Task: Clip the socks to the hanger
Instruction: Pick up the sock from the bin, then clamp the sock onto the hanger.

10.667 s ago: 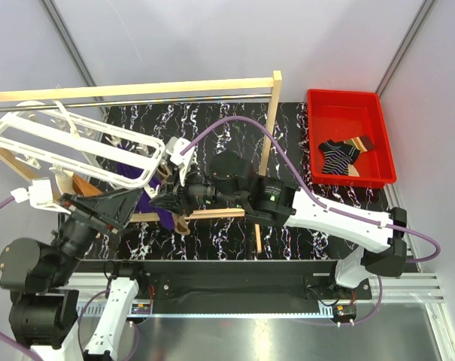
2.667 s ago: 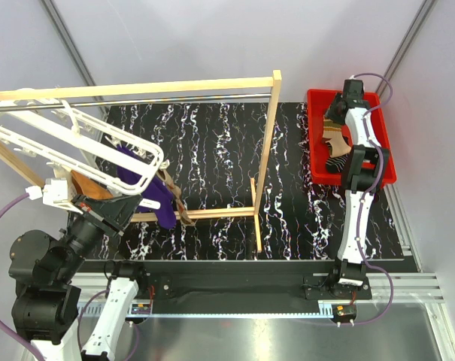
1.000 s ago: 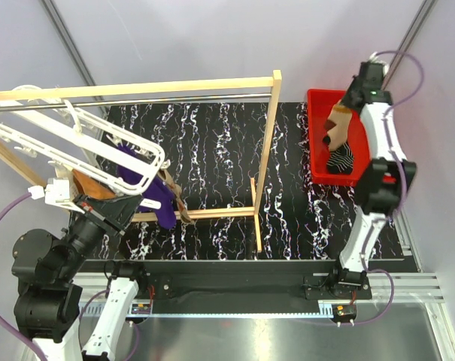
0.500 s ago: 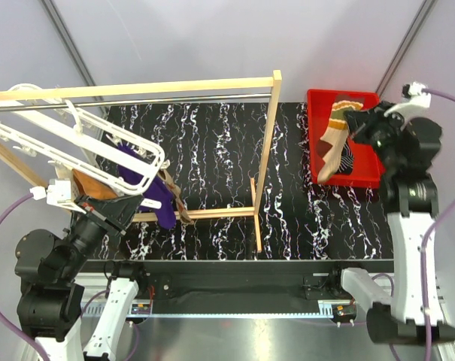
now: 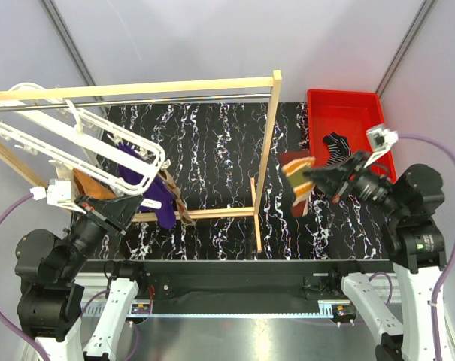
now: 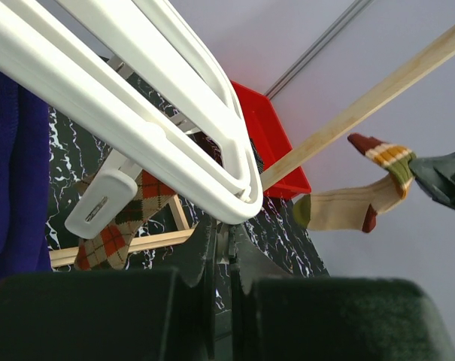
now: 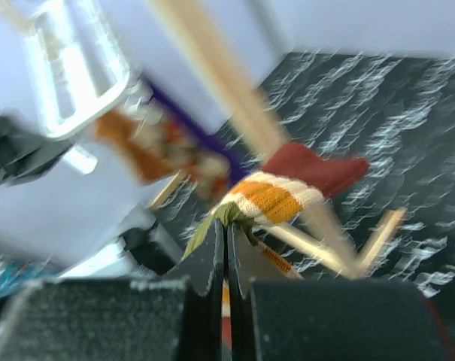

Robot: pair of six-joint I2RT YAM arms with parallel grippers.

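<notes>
While the right gripper (image 5: 310, 177) jaws are pinching the sock (image 5: 299, 197) by one edge beside the wooden post (image 5: 268, 135), its dangling foot is risking snagging there.

White hanger (image 6: 77, 86) bars cross the frame diagonally. Their rounded end sits just above the left gripper (image 6: 221, 263), whose jaws are pressed together. A white clip (image 6: 101, 204) dangles in front of a checked sock (image 6: 116, 235), and a purple sock (image 6: 13, 173) hangs at the left. At the right, the right gripper (image 6: 429, 176) pinches a tan sock (image 6: 347, 210) in the air, near a wooden rail (image 6: 377, 94) and a red bin (image 6: 266, 139).
</notes>
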